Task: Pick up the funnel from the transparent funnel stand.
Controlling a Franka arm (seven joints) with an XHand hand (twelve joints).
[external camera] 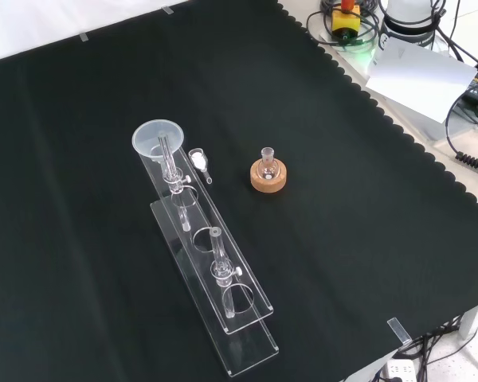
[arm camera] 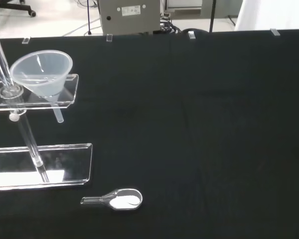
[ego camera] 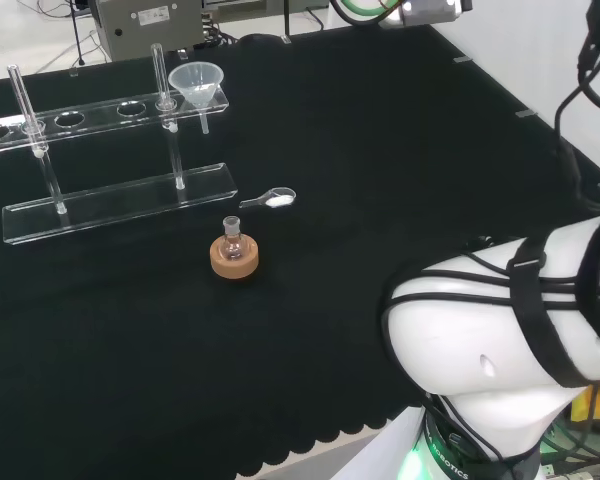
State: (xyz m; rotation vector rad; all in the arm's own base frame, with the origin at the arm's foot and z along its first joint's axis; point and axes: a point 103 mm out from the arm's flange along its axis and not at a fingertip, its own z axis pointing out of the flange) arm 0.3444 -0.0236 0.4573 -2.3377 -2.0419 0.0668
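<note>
Now the funnel (ego camera: 198, 83) sits in the end hole of the clear stand (ego camera: 120, 205), at the stand's right end in the head view. Just beside the stand's base lies a small scoop (ego camera: 273, 199) with white powder, and near it a little flask (ego camera: 232, 238) on a cork ring (ego camera: 234, 258). I cannot tell how my fingers are set.

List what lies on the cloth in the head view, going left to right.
Transparent funnel stand → funnel seated at the stand's right end → small flask on its cork ring → clear scoop holding white powder.
</note>
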